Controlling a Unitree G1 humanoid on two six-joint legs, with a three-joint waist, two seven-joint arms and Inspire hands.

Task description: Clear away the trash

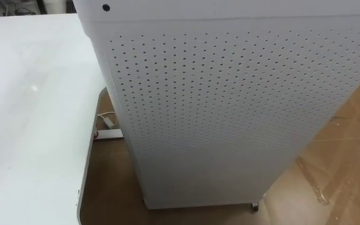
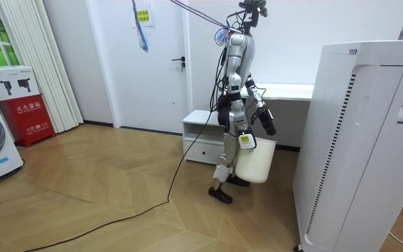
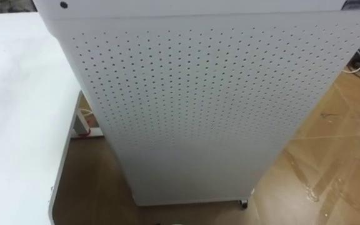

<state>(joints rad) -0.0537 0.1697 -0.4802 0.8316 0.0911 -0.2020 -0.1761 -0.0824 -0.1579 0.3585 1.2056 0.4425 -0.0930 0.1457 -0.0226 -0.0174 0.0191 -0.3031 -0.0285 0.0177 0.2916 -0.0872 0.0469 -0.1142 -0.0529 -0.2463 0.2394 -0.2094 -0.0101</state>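
Standing between the white table (image 1: 30, 94) and a tall perforated air cleaner (image 1: 230, 100), the robot carries a white bin (image 2: 256, 164) low at its side, probably for garbage, its contents hidden, hanging from a hand (image 2: 245, 138) whose grip I cannot tell.

Matt perforated cabinet (image 1: 230, 112), glossy wood floor (image 1: 345, 159)

A tall perforated white unit (image 1: 230, 106) blocks the way ahead, a white tabletop (image 1: 30, 112) close on its left, bare wooden floor (image 1: 349, 156) open on its right.
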